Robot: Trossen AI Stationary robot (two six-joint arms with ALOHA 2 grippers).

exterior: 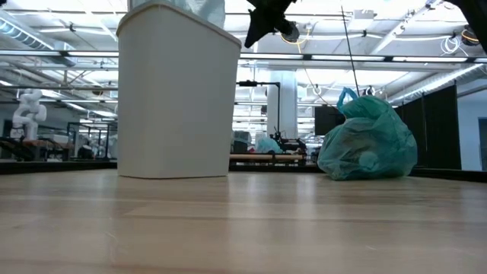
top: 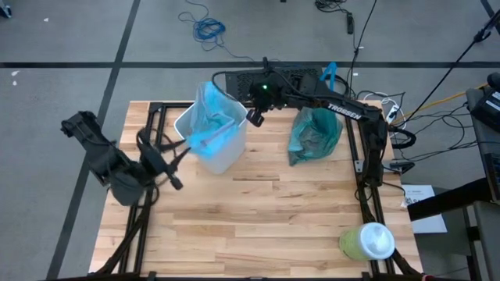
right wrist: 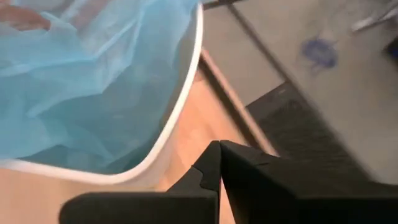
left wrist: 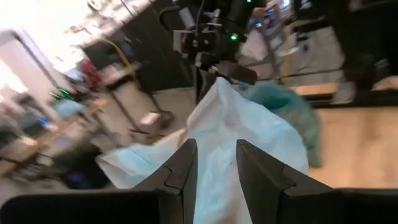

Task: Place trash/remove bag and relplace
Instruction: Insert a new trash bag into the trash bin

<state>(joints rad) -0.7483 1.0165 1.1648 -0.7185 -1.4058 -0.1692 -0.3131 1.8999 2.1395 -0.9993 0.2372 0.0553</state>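
Robotics lab: white robot arm [exterior: 29, 106], floor cables [top: 207, 27], open hall

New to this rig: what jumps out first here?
The white bin at the table's far left-centre, with a sky-blue bag spilling out of its top. Right of it sits the tied teal-green bag, full. The left gripper reaches in beside the bin with jaws apart; the right gripper hangs at its rim, jaws shut.

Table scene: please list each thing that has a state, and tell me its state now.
White bin: upright, sky-blue bag inside, bunched up, not spread over the rim.
Teal-green bag: out of the bin, full, resting on the table.
Left hand: open, beside the bin.
Right hand: shut, empty, at the bin's rim.
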